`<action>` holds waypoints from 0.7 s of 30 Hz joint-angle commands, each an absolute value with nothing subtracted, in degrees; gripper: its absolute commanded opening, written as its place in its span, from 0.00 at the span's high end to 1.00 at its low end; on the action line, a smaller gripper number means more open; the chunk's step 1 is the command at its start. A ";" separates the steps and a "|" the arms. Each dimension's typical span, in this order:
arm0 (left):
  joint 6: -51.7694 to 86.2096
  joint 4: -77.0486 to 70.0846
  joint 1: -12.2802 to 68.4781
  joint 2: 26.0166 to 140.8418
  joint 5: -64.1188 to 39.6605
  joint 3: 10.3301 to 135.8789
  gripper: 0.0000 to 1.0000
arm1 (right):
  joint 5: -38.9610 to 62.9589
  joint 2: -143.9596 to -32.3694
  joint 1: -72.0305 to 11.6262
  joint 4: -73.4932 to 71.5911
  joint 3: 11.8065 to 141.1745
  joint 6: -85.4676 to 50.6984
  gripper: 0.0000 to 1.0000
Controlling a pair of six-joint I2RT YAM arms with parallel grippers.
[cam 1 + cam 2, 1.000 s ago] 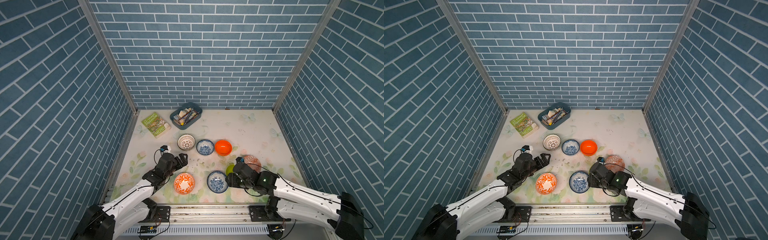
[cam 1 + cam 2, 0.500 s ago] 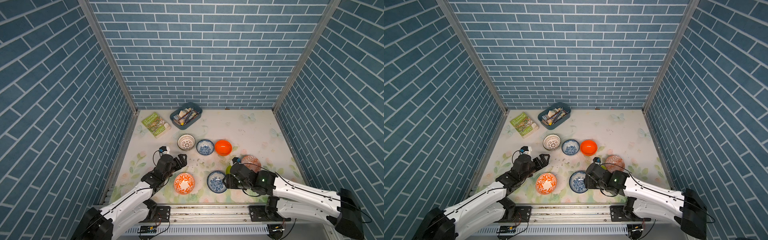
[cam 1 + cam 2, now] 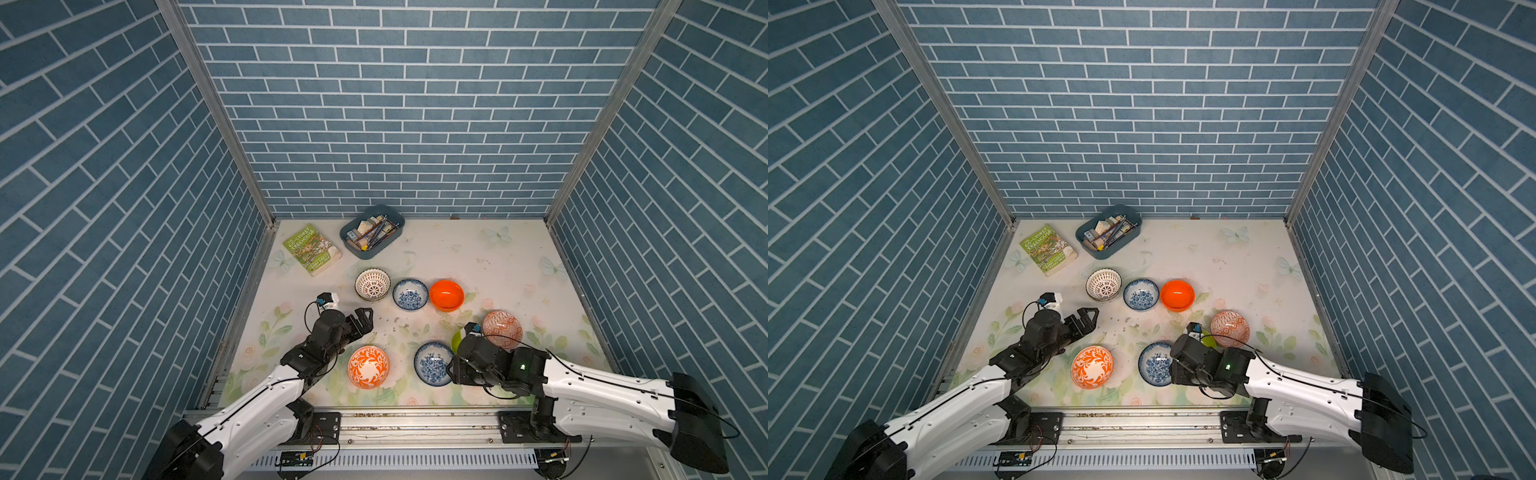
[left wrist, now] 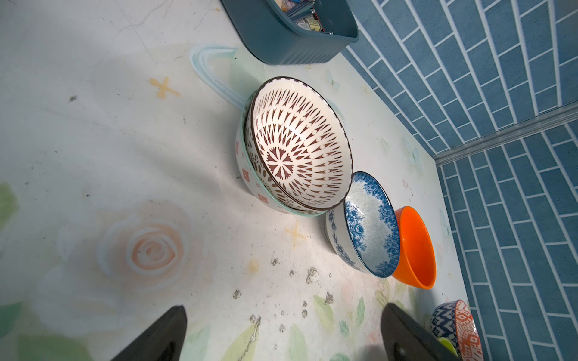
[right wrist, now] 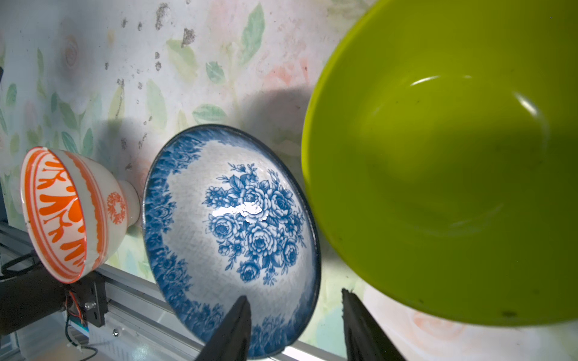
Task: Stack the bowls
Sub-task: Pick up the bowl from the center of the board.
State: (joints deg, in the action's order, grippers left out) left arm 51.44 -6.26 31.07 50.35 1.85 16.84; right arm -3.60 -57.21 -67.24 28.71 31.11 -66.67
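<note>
Your right end effector (image 5: pixel 294 301) is reaching over the right rim of the blue flower bowl (image 5: pixel 244 212), fingers spread. That bowl is sitting at the near middle of the bench (image 3: pixel 478 257). Your left end effector (image 4: pixel 283 312) is hanging wide open, holding nothing.

Blue brick walls (image 3: pixel 395 124), floral tabletop (image 3: pixel 478 257)

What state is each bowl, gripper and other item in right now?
white lattice bowl: nested in grey-green bowl
far blue floral bowl: unstacked, empty
plain orange bowl: unstacked, empty
diamond-pattern bowl: unstacked
lime bowl: unstacked, empty
near blue floral bowl: unstacked, empty
leaf-pattern bowl: unstacked, empty
left gripper: open, empty
right gripper: open, astride near blue floral bowl's rim
book: closed
tray: holding pencils
</note>
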 commanded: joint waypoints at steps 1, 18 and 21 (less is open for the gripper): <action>50.98 -6.28 31.38 49.79 2.67 15.91 0.00 | -4.14 -58.37 -67.67 27.00 30.85 -68.12 0.55; 50.80 -6.59 31.33 50.28 2.81 15.99 0.00 | -4.08 -66.75 -67.52 24.96 34.38 -66.03 0.81; 50.75 -6.59 31.38 50.27 2.90 16.00 0.00 | -4.36 -68.68 -67.13 25.20 36.38 -64.91 0.93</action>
State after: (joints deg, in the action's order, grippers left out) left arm 51.42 -6.33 31.07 50.41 1.93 16.67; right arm -3.60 -67.40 -67.20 25.34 33.58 -66.35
